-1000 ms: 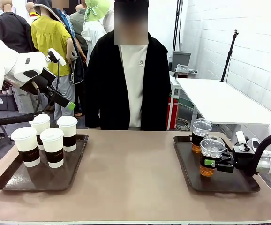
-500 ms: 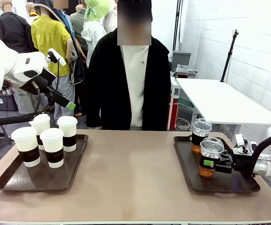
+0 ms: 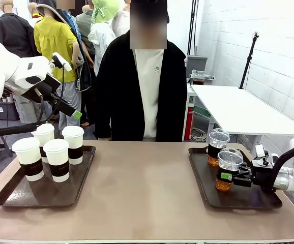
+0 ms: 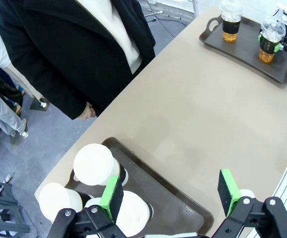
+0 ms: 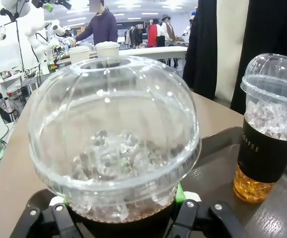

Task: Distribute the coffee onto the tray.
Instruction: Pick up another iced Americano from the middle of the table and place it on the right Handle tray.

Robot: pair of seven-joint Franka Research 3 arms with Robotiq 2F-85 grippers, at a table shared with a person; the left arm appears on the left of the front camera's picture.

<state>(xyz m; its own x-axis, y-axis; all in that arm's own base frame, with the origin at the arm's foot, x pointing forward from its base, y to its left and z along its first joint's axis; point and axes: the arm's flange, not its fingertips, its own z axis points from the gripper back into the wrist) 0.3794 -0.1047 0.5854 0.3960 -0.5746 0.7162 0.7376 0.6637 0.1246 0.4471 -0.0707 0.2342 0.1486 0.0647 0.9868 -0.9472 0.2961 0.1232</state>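
Altogether six cups stood on the table (image 3: 142,188), split between two dark brown trays. Four white paper cups (image 3: 56,159) with white lids and dark sleeves sat clustered on the tray (image 3: 15,195) near the table's left edge, at its far end; the left wrist view showed them from above (image 4: 96,164). Two clear dome-lidded cups of amber drink stood on the second tray (image 3: 248,199) near the right edge: one (image 3: 217,147) toward the far side, the other (image 3: 228,170) nearer the front.

That nearer cup sat upright on the tray between the fingers of the right hand (image 3: 232,178), whose green pads lay at its dark sleeve; whether they pressed it or had let go could not be told. In the right wrist view the dome lid (image 5: 113,136) loomed just above the fingers, with the second clear cup (image 5: 272,134) apart beside it.

The left hand (image 3: 70,109) hung raised above the left tray, its fingers (image 4: 111,197) spread wide with nothing between them.

One person in a black jacket (image 3: 142,96) stood at the far edge.
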